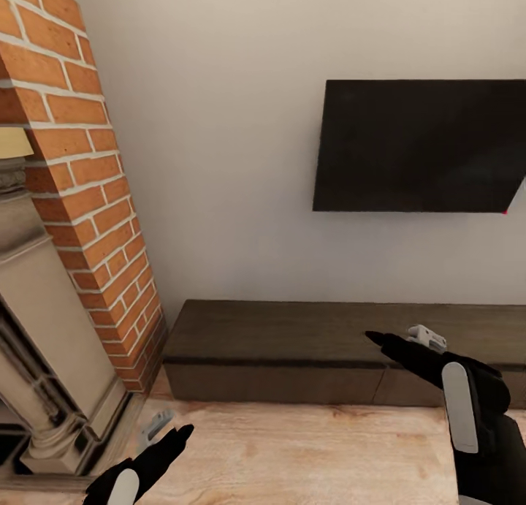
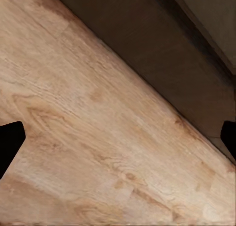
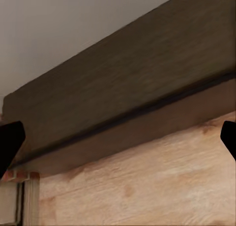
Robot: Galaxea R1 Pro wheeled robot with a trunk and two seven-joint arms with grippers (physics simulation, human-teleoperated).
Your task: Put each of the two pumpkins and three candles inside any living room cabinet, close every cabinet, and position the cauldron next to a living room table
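The long, low, dark brown cabinet runs along the white wall, and the fronts I can see are shut. My right gripper hovers open just in front of its top edge, with nothing between its fingers. The right wrist view looks onto the cabinet's top and front. My left gripper is open and empty, low over the wooden floor near the cabinet's left end. The pumpkins, candles and cauldron are out of view.
A red brick chimney with a beige stone fireplace surround stands at the left, close to the cabinet's end. A black TV hangs on the wall above the cabinet. Light wooden floor stretches in front.
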